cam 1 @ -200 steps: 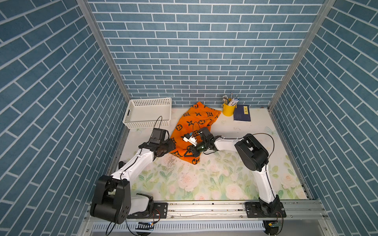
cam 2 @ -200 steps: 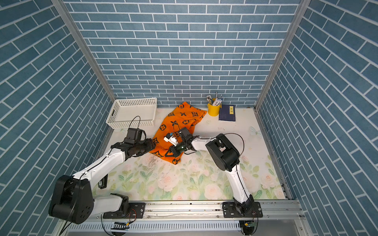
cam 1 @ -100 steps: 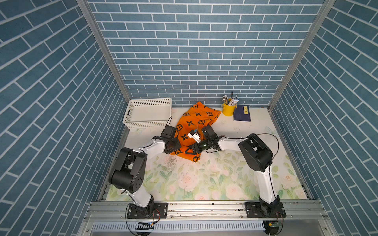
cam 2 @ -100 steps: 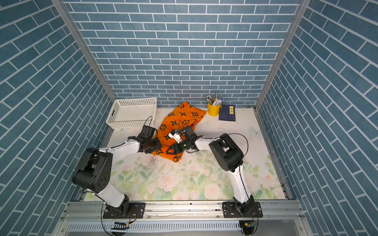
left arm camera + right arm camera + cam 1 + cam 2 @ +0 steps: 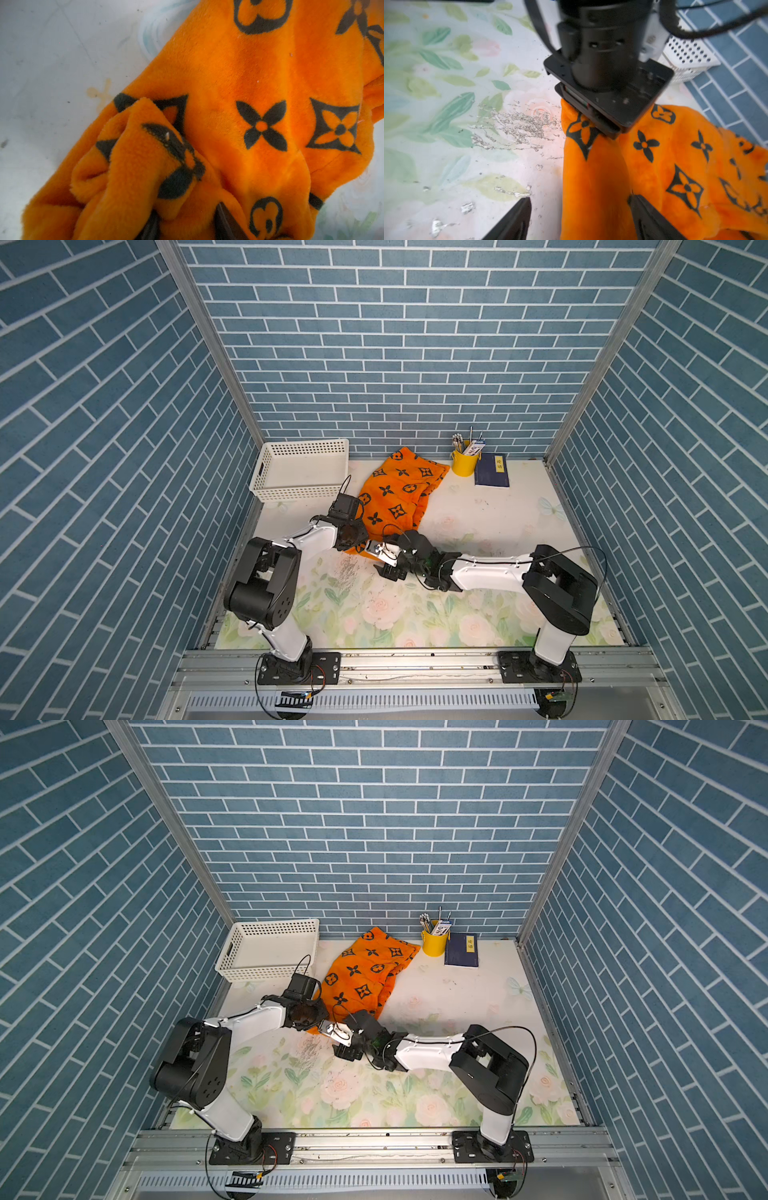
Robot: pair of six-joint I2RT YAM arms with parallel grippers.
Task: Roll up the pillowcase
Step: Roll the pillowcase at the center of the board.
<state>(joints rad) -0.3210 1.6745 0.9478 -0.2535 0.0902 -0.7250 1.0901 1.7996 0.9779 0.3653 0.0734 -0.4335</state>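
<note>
The right pincer has just sprung open, jaws wide astride the rolled-over edge of the pillowcase, which stretches away beyond it, while the left pincer, swung in alongside, clamps a bunched fold. We judge the roll barely started, with a regrip coming. Far beyond both, the yellow label on the blue book is too small for us to read, and the print carries no words.
</note>
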